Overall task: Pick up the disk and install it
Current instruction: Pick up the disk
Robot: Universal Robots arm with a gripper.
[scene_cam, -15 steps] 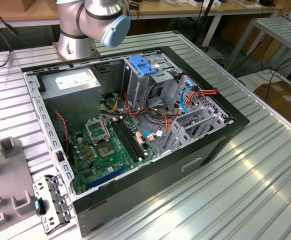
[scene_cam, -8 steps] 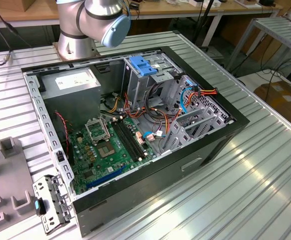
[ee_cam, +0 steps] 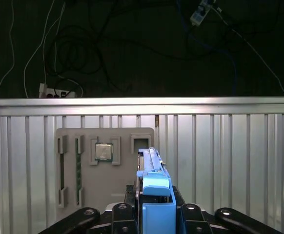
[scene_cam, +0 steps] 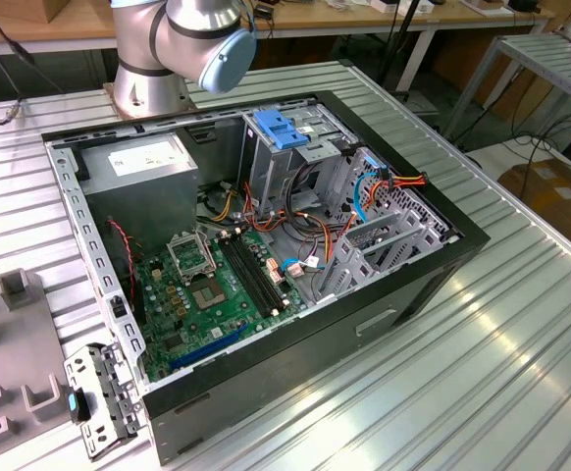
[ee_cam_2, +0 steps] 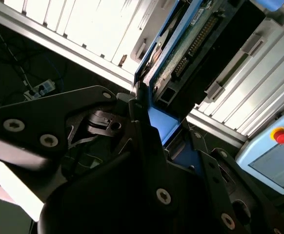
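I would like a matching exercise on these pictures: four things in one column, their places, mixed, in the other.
1 disk
2 processor chip
3 motherboard
4 red button

a inside the open computer case
b on the pale blue box
c held in the gripper
d in a recess of the grey tray

Pairs: 1-c, 2-d, 3-a, 4-b

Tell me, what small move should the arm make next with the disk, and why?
Probably a short move sideways towards the open computer case: the fingers look shut on the disk, held on edge with its far end well clear of the tray's slot, so sideways travel should not snag it.
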